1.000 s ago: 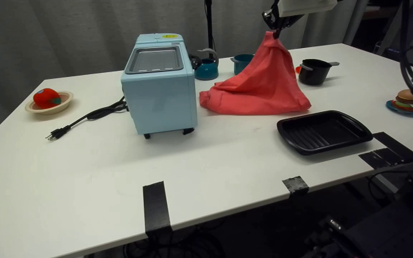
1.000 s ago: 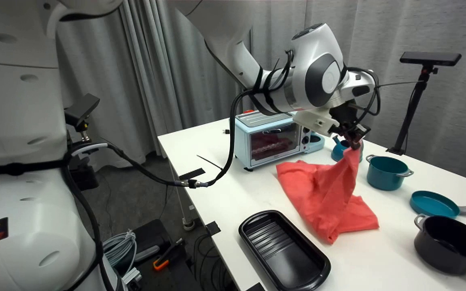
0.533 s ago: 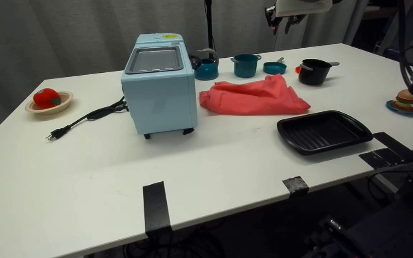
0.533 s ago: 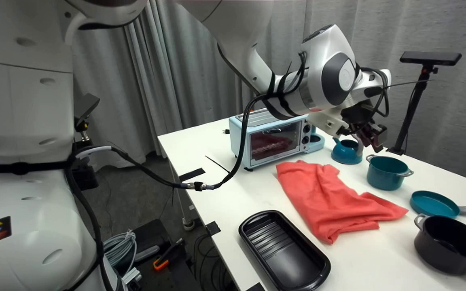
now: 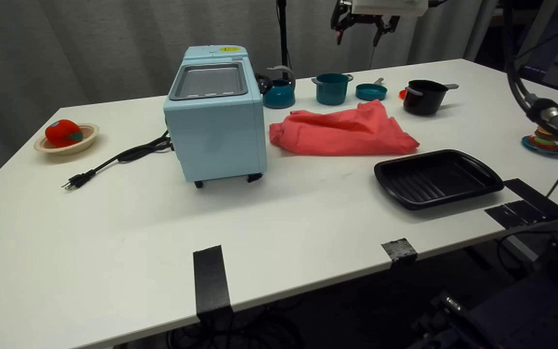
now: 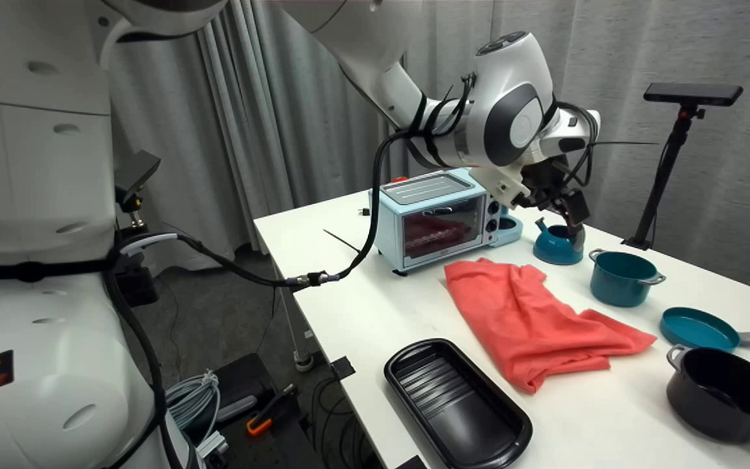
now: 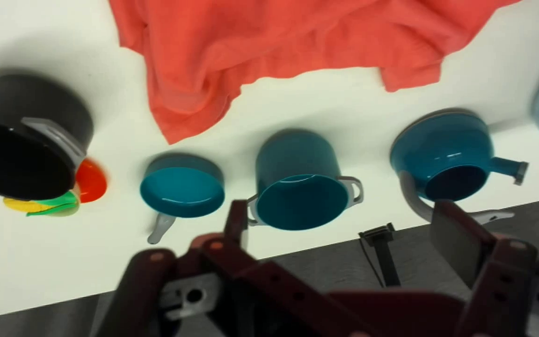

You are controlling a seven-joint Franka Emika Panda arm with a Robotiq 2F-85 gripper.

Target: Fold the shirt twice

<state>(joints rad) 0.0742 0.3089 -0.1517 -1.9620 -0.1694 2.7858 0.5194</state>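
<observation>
The shirt, a coral-red cloth [image 5: 344,131], lies crumpled and partly folded on the white table. In an exterior view its loose corner points toward the black pot, away from the toaster oven, with wrinkles across the cloth [image 6: 531,319]. In the wrist view the shirt [image 7: 269,42] fills the top, cut off by the frame edge. My gripper [image 5: 357,41] hangs in the air above the far side of the table, higher than the cloth and apart from it. Its fingers are spread wide with nothing between them, and the wrist view shows the same gap in the gripper [image 7: 342,215].
A light-blue toaster oven [image 5: 216,126] stands beside the shirt, and a black baking tray [image 5: 439,178] lies in front of it. Behind are a teal kettle [image 6: 557,245], a teal pot [image 6: 622,277], a teal pan [image 6: 700,327] and a black pot [image 6: 726,394].
A second ago my gripper held up a peak of the shirt. It has opened and let go; the cloth dropped flat. Since then the gripper has shifted back toward the toaster oven.
</observation>
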